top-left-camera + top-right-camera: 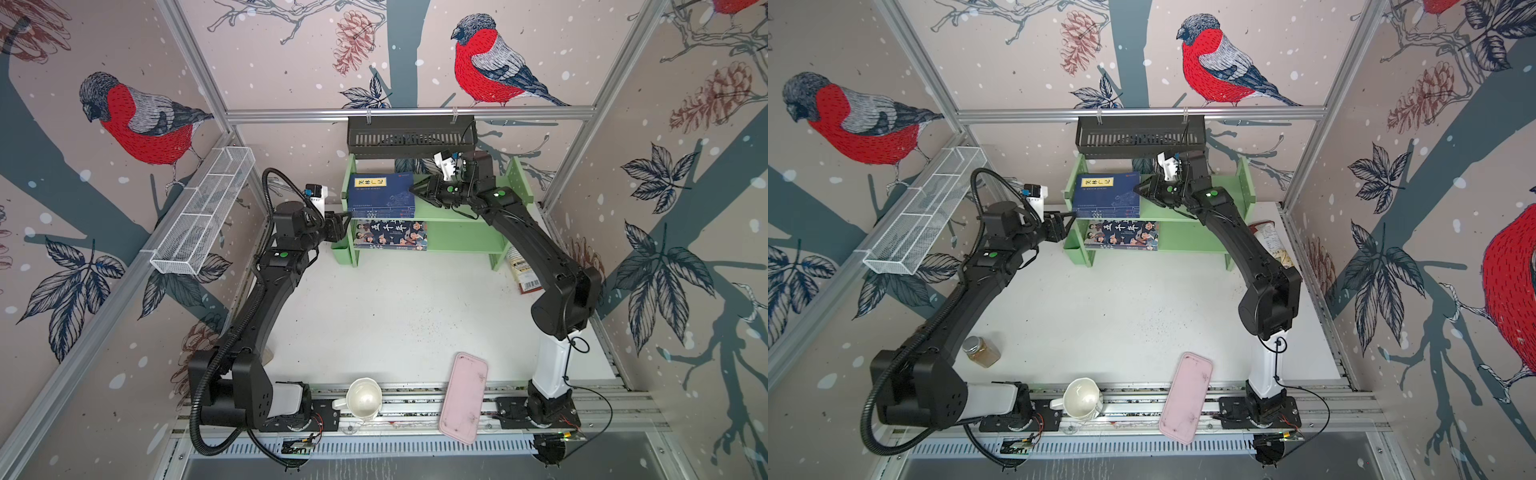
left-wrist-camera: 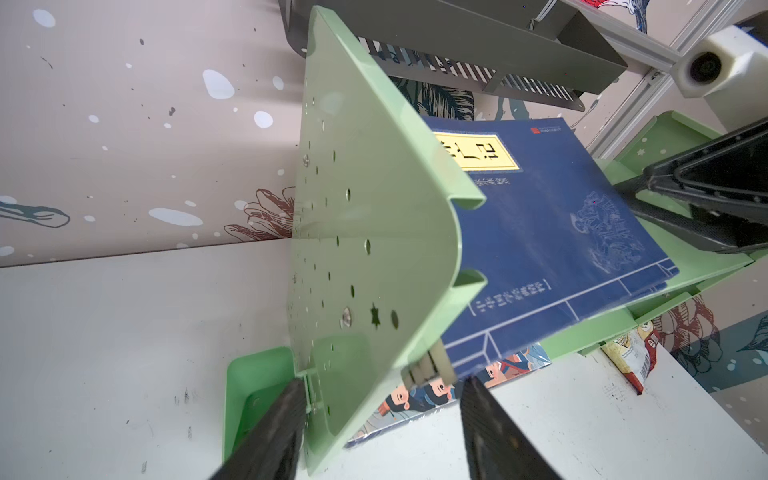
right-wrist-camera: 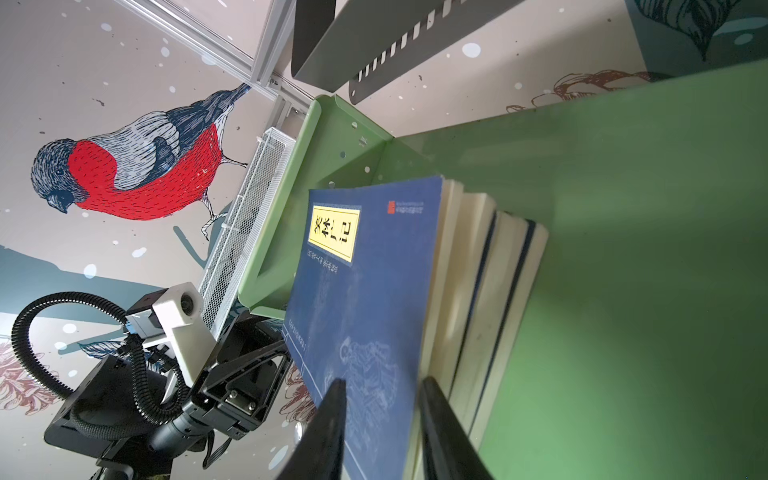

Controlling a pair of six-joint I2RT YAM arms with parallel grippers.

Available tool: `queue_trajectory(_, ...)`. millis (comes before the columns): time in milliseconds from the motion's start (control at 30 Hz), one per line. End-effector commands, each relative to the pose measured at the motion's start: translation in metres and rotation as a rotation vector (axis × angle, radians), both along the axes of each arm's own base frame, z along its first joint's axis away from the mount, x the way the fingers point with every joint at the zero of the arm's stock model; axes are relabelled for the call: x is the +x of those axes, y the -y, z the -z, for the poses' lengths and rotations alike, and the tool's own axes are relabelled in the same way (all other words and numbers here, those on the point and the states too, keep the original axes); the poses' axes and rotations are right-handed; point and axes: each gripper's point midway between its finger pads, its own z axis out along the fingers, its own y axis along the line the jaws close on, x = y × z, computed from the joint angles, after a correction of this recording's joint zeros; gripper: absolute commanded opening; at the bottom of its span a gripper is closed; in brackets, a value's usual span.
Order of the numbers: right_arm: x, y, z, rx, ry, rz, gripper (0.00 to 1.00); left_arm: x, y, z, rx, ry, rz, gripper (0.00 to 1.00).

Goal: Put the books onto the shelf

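The light green shelf [image 1: 465, 216] [image 1: 1187, 245] stands at the back of the table. Several navy books [image 1: 380, 193] [image 1: 1106, 193] [image 2: 561, 232] [image 3: 374, 291] lie stacked flat at the left end of its upper tier. The cartoon book [image 1: 390, 235] [image 1: 1121, 235] [image 2: 419, 399] lies flat on the lower tier. My left gripper [image 1: 348, 224] [image 2: 382, 386] is open, its fingers astride the front edge of the shelf's left side panel [image 2: 374, 232]. My right gripper [image 1: 415, 192] [image 3: 382, 380] is at the stack's right edge, narrowly open: one finger over the top cover, the other against the page edges.
A black slotted basket [image 1: 411, 137] hangs just above the shelf. A white wire mesh basket [image 1: 203, 212] hangs on the left wall. A snack bag [image 1: 523, 270] lies right of the shelf. A pink tray [image 1: 463, 399], white mug [image 1: 363, 399] and jar [image 1: 982, 351] sit near the front.
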Motion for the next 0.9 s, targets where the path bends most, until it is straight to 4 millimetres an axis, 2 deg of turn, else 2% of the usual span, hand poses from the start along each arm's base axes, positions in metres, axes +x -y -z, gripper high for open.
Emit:
queue_trajectory(0,-0.0019,-0.0014,-0.0043,0.002,0.022,-0.012,0.32,0.0039,-0.0018,-0.0172,0.003,0.070,-0.008,0.60)
queue_trajectory(867,-0.0044,0.0005,-0.0037,0.005,0.023,-0.009,0.35,0.0060,-0.0051,-0.0150,-0.026,0.057,-0.038,0.60)
